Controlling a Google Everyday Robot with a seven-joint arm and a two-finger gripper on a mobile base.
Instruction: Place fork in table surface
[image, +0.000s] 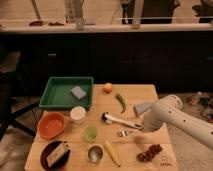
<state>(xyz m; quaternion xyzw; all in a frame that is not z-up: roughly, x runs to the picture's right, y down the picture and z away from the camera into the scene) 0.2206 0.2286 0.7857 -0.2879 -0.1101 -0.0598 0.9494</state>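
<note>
The gripper (139, 128) sits low over the right half of the table surface (141, 95), at the end of the white arm (167, 116) that reaches in from the right edge of the view and slopes down to the left. The arm's own bulk covers it, so I cannot tell whether it is released or clenched.

Just left of the gripper, the fork (123, 133) shows against the wood, a small silver piece. Whether the gripper touches it cannot be made out. Just above the fork lies a longer utensil (121, 121) with a white handle and a black head, its head pointing up and left.

Left of the fork stands a small green cup (90, 133), and beyond that an orange bowl (51, 125), with a white cup (77, 114) above them. Along the near edge are a dark dish (55, 154) holding something pale, a small metal cup (95, 153), a yellow elongated item (112, 152) and a dark red bunch like grapes (150, 152).

Farther back, a green pepper (121, 102) and an orange fruit (107, 87) lie near the middle. A grey-blue object (140, 108) shows partly behind the arm. At the back left, the green tray (59, 96) holds a grey-blue sponge (77, 92).
</note>
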